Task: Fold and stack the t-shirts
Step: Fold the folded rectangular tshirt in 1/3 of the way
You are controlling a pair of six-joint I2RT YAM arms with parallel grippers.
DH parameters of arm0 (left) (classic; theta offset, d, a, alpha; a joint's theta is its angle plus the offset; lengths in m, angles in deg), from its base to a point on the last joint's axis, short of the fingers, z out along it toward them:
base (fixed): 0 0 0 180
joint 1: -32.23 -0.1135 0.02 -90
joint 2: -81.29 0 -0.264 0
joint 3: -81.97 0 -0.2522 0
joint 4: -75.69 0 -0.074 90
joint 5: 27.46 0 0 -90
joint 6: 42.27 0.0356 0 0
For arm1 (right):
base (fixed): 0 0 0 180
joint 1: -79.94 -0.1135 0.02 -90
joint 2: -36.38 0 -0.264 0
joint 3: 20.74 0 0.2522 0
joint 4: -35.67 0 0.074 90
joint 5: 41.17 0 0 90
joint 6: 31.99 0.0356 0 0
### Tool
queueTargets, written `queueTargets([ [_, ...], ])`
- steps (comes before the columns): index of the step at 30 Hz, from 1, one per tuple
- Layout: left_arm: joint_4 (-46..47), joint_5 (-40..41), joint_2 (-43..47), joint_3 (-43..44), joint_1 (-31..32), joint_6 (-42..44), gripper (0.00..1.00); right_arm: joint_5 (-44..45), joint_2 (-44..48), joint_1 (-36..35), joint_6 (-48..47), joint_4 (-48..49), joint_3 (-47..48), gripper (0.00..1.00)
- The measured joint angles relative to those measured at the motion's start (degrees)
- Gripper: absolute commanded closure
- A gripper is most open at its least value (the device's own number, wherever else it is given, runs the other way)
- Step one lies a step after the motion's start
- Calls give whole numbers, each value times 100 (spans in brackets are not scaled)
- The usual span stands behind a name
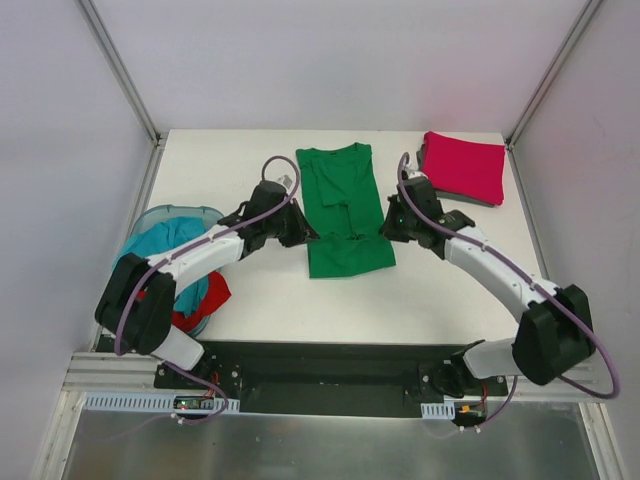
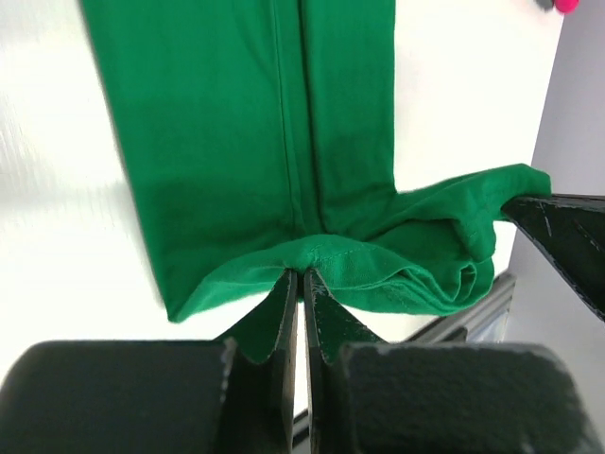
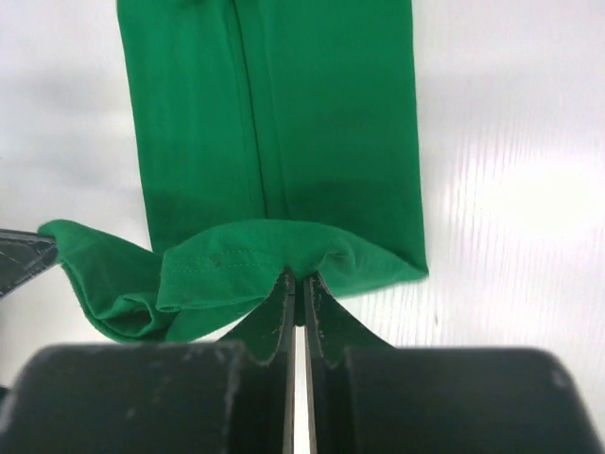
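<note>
Two grippers pinch the near hem of the bright green t-shirt (image 1: pixel 338 200). It lies lengthwise at the middle of the white table (image 1: pixel 420 290), neck towards the far edge, sides folded in to form a narrow strip.

Left gripper (image 2: pixel 302 277): fingers pressed together on the hem near the strip's left corner, a fold of cloth caught between the pads.

Right gripper (image 3: pixel 299 277): fingers likewise closed on the hem, near the right corner.

Between the two grips the hem is drawn up and bunches into loose folds. The rest of the shirt lies flat on the table beyond the fingertips.

Crimson-pink t-shirt (image 1: pixel 462 165): folded, at the far right corner, resting on what appears to be a dark grey t-shirt (image 1: pixel 487 201), of which only an edge shows.

Teal t-shirt (image 1: pixel 165 245) and red t-shirt (image 1: pixel 205 300): heaped in and over the pale-blue tub (image 1: pixel 180 213) at the table's left edge.
</note>
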Motion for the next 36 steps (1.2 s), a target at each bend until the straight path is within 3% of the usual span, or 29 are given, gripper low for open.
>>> queueTargets([
  [12, -289, 173, -1567, 1523, -608, 509, 100, -466, -2059, 673, -769, 645, 1434, 99],
  [21, -404, 175, -2321, 2085, -868, 651, 100, -619, -2844, 896, -850, 916, 1838, 94],
  [23, -431, 175, -2435, 2131, -901, 658, 93, -612, -2927, 907, -855, 970, 1880, 92],
  [25, -483, 177, -2564, 2212, -905, 667, 75, -619, -3036, 918, -857, 1049, 1932, 86],
  [27, -525, 175, -2653, 2273, -905, 697, 67, -640, -3152, 922, -861, 1104, 1998, 69],
  [28, -560, 175, -2702, 2304, -907, 702, 60, -647, -3226, 927, -872, 1128, 2052, 54],
  [29, -577, 177, -2721, 2312, -911, 719, 49, -658, -3309, 935, -887, 1143, 2118, 37],
  [31, -629, 177, -2730, 2321, -931, 756, 16, -645, -3416, 946, -925, 1128, 2229, 18],
  [32, -647, 177, -2728, 2328, -942, 822, 1, -632, -3429, 953, -876, 1110, 2258, 13],
  [34, -686, 197, -2708, 2337, -942, 852, 1, -603, -3410, 957, -901, 1064, 2297, 2],
  [36, -717, 247, -2605, 2280, -942, 844, 1, -588, -3342, 962, -903, 1047, 2291, 4],
])
